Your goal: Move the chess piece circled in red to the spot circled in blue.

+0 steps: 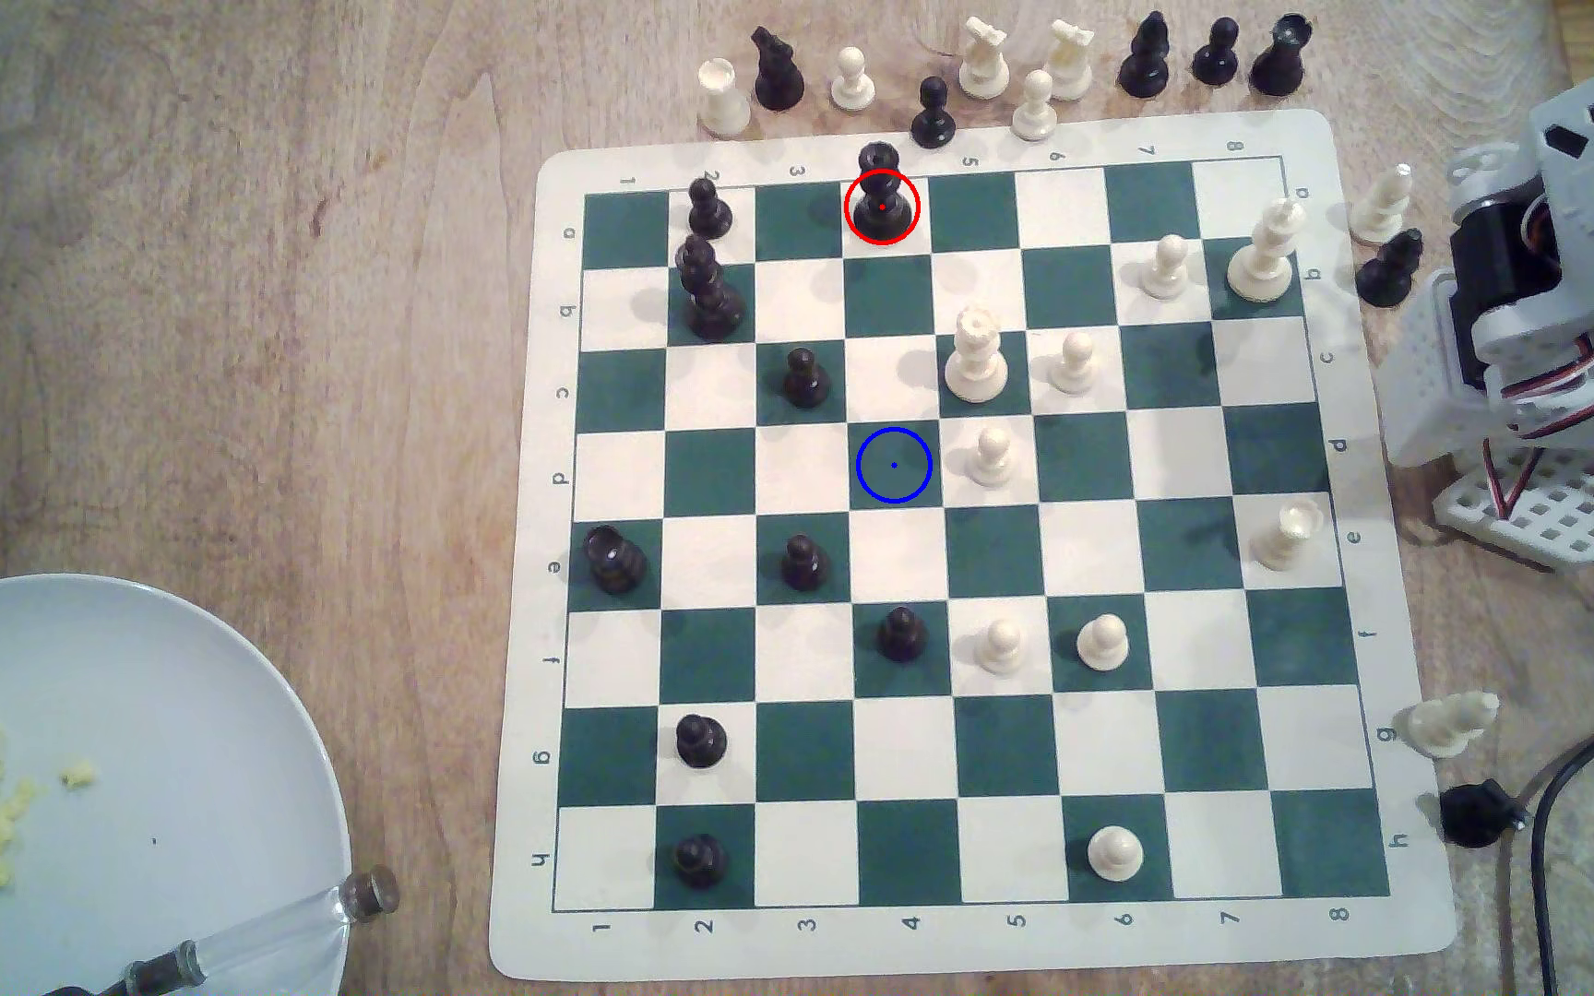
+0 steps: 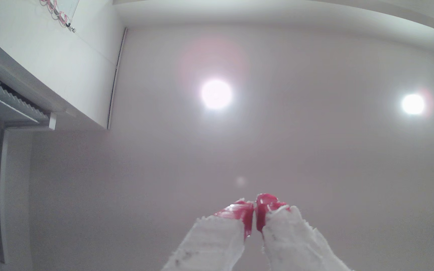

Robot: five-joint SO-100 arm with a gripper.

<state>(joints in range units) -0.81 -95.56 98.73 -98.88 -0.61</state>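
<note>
Pointing up at the ceiling [image 2: 289,143] with its lights, the gripper [image 2: 254,208] has its red-tipped fingers [image 2: 239,212] pressed together, holding nothing. Well apart from it, the black queen [image 1: 880,196] stands upright on a cream square at the board's [image 1: 1407,670] far edge. The blue-circled green square [image 1: 894,465] is bare, mid-board, a white pawn [image 1: 992,455] just beside it.

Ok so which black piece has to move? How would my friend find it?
Start at the green and cream chess board and go to its far edge, by the row of captured pieces. The black queen stands on a cream square there, ringed in red. Unlike the ball-headed black pawn two squares to the exterior view's left, it has a hollow notched top.
</note>
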